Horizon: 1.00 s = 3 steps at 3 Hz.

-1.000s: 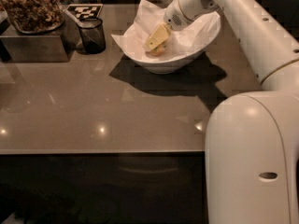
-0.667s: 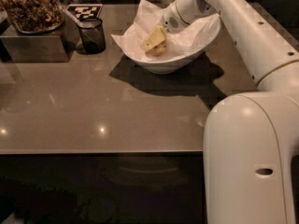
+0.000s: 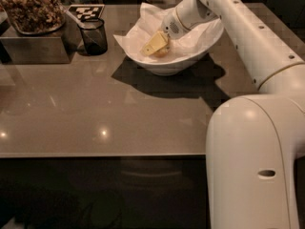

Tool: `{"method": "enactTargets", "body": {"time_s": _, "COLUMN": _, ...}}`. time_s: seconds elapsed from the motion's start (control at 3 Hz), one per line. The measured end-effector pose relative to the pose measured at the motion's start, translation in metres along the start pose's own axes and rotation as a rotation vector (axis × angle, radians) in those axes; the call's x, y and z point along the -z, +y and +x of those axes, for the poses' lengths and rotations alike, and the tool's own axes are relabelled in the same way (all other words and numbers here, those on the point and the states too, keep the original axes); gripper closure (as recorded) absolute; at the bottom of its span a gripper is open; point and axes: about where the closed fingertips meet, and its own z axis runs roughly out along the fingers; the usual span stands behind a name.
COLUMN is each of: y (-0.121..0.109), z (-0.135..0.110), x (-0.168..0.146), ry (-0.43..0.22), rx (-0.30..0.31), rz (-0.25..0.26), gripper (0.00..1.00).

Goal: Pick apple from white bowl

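The white bowl, lined with crumpled white paper, stands at the back middle of the table. My gripper reaches down into it from the right, its yellowish tip low over the paper. A small rounded yellowish-red shape, the apple, shows right against the tip and is mostly hidden by it. I cannot tell whether the gripper has hold of it.
A small dark glass cup stands left of the bowl. A metal box topped with a container of brown snacks is at the far left, with a black-and-white marker tag behind the cup. My white arm and base fill the right side.
The gripper has shifted slightly left and lower inside the bowl. The bowl and the other things have not moved.
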Motion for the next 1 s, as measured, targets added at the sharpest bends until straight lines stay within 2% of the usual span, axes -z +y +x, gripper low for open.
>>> {"method": "enactTargets", "body": {"time_s": 0.33, "y": 0.002, "z": 0.0046, "x": -0.0013, "ry": 0.015, "rx": -0.01, "rz": -0.012, "gripper": 0.2}}
{"method": "enactTargets", "body": {"time_s": 0.67, "y": 0.0018, "z": 0.0061, "x": -0.001, "ry": 0.021, "rx": -0.009, "rz": -0.014, "gripper": 0.38}}
{"method": "enactTargets", "body": {"time_s": 1.0, "y": 0.0013, "z": 0.0125, "x": -0.0081, "ry": 0.028, "rx": 0.006, "rz": -0.019, "gripper": 0.62}}
